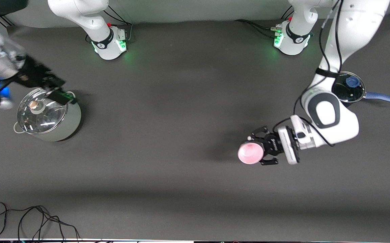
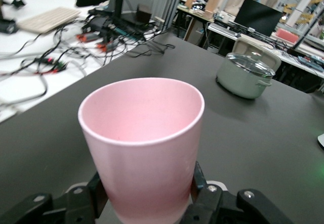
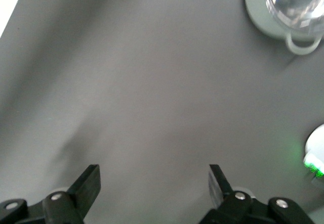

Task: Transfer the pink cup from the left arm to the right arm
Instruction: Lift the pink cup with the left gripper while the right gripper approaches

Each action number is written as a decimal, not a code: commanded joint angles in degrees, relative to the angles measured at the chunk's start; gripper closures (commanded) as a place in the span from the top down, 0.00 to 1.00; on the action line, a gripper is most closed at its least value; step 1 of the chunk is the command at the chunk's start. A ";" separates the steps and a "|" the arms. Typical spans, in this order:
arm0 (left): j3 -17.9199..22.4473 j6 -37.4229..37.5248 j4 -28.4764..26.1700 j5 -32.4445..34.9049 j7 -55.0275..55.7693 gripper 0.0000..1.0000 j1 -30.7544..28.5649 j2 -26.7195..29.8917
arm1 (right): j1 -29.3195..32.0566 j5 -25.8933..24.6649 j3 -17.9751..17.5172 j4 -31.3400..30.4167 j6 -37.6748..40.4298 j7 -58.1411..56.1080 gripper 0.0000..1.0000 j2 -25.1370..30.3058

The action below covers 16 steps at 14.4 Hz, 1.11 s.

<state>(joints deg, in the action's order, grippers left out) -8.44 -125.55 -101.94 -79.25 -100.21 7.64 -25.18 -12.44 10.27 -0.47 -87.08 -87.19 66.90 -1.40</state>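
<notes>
Dark grey cloth covers the whole table (image 1: 181,111). Over the table toward the left arm's end, the left gripper (image 1: 261,150) holds the pink cup (image 1: 250,153) up in the air, its black fingers (image 2: 202,196) squeezed on both sides of the cup. The cup's open mouth faces the front camera. Near the left arm's base sits a small dark pan (image 1: 348,88) with a blue handle. At the right arm's end, the right gripper (image 1: 61,95) hangs high above the table near a big silver pot (image 1: 48,114) with a glass lid. Its two straight fingers (image 3: 88,183) are spread wide apart with nothing between them. Some black cables (image 1: 29,219) lie at the table edge nearest the front camera.
</notes>
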 commanded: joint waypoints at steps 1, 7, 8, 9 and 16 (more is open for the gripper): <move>0.70 -2.33 -4.23 -0.64 -1.04 0.55 4.65 7.32 | -6.08 0.89 0.56 7.43 1.14 11.72 0.95 -5.44; 0.70 -12.94 -6.43 -0.73 -0.69 0.55 17.47 14.72 | -16.11 3.52 0.56 17.89 0.35 31.94 0.94 -13.62; 0.62 -16.28 -6.43 -0.73 -0.60 0.55 19.85 14.90 | -16.90 3.53 0.56 20.00 0.26 34.06 0.94 -14.85; 0.62 -18.75 -6.17 -0.73 -0.51 0.55 21.53 14.90 | -17.69 3.53 0.56 21.84 0.26 35.47 0.94 -15.99; -0.09 -21.85 -5.73 -1.25 2.65 0.57 23.92 14.99 | -22.62 3.70 -0.67 23.62 0.09 37.77 0.94 -17.67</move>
<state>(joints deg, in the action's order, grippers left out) -8.80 -146.33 -106.52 -79.51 -98.40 30.83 -11.87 -33.74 12.85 -0.81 -65.90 -87.86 102.77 -16.80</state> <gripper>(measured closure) 0.344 0.057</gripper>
